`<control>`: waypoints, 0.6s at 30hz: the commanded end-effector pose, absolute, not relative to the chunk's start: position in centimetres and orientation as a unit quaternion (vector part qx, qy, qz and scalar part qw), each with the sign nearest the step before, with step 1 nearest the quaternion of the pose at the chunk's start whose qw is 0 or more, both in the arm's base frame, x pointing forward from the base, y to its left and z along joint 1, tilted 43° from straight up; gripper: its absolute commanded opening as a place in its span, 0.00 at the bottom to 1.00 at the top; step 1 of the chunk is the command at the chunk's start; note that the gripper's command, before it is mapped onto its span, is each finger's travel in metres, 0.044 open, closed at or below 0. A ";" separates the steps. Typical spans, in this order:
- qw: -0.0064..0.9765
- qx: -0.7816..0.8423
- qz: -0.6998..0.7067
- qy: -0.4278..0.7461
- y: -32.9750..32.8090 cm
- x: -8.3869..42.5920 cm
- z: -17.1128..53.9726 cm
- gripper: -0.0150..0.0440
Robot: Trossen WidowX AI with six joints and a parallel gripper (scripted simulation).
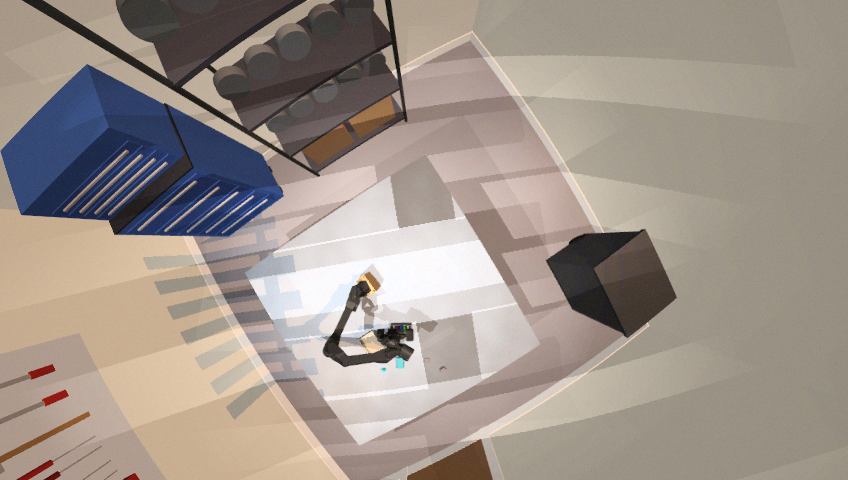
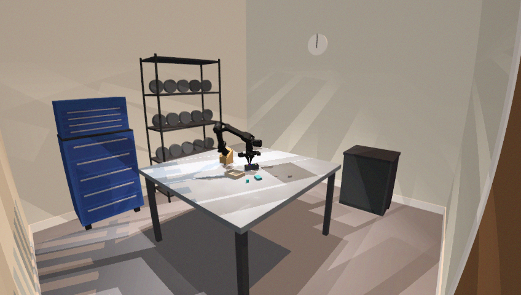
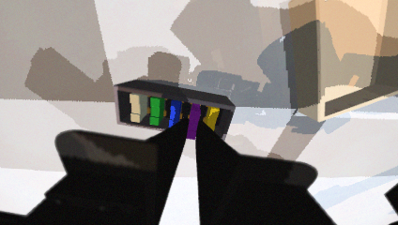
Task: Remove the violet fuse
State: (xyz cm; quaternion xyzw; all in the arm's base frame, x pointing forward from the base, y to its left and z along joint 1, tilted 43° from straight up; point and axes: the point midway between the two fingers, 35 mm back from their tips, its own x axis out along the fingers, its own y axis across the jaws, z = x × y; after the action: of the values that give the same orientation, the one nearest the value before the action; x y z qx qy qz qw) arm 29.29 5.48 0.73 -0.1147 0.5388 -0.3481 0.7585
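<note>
The fuse block (image 1: 401, 324) (image 2: 252, 168) (image 3: 160, 88) is a black box on the table. My gripper (image 2: 249, 163) (image 3: 192, 124) is shut on the violet fuse (image 3: 193, 117), over the block. The fuse looks raised above its neighbours. Whether its lower end is clear of the slot I cannot tell. The cream fuse (image 3: 136, 108), green fuse (image 3: 157, 111) and blue fuse (image 3: 174, 112) sit on one side, the yellow fuse (image 3: 212, 118) on the other. The fingertips hide parts of the block's near wall. The shallow tan tray (image 1: 371, 342) (image 2: 230, 175) (image 3: 302, 94) stands beside the block.
A flat teal piece (image 1: 399, 362) (image 2: 258, 177) and a small teal piece (image 1: 383, 369) (image 2: 247, 180) lie near the tray. Two tiny brownish pieces lie farther off, one of them a ring-like bit (image 1: 442, 368) (image 2: 289, 176). The arm's orange-brown base (image 1: 371, 281) (image 2: 226, 157) stands behind.
</note>
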 end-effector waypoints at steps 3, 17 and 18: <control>0.760 -0.111 -0.347 0.539 5.9 29.3 1.0 0.25; 0.759 -0.112 -0.347 0.539 6.3 29.2 1.5 0.25; 0.759 -0.112 -0.347 0.539 6.3 29.1 1.6 0.25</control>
State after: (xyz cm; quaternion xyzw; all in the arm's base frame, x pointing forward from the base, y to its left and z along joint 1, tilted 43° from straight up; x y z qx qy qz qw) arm 29.14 6.06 1.39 -0.1153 0.5385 -0.3482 0.7586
